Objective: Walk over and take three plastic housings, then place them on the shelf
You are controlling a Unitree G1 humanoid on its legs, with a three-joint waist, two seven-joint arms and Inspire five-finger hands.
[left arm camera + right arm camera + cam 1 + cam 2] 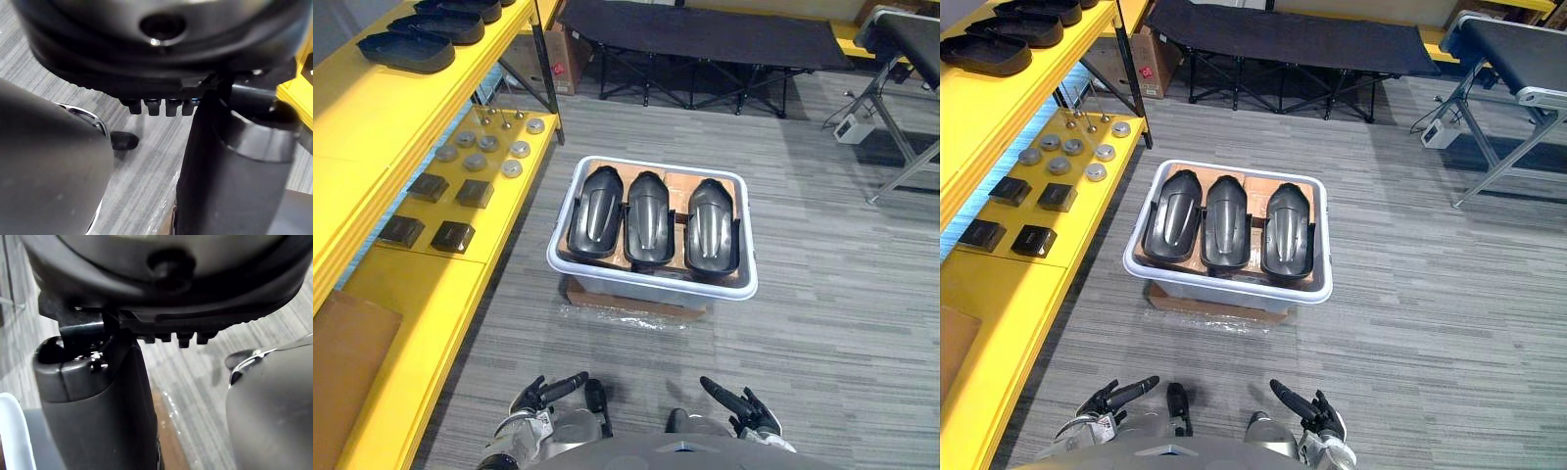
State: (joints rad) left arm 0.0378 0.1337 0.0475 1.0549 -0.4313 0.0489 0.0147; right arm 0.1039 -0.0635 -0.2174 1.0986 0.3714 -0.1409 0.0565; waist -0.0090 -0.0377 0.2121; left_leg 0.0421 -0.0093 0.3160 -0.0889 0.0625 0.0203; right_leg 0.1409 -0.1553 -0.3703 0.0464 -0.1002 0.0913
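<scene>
A white bin (651,282) sits on the grey floor (822,294) in the middle of the frame, resting on a flat piece of cardboard (636,299) whose edge shows below its near rim. Inside the bin lie three black housings side by side, long axes running up the frame: the left housing (595,211), the middle housing (648,217) and the right housing (712,225), each just beside the next.

A yellow shelf (372,147) runs along the left side of the frame. On its top board, in the upper left corner, lies a row of shelved housings (406,49). On the lower board, nearer the bin, are a cluster of round metal discs (489,147) and, below them in the frame, four dark square blocks (429,186). A black folding cot (705,39) stands across the top of the frame.

The left robot hand (540,395) shows at the bottom edge, left of centre, and the right robot hand (744,406) at the bottom edge, right of centre. Both are released, fingers loosely extended and holding nothing, well apart from the bin.
</scene>
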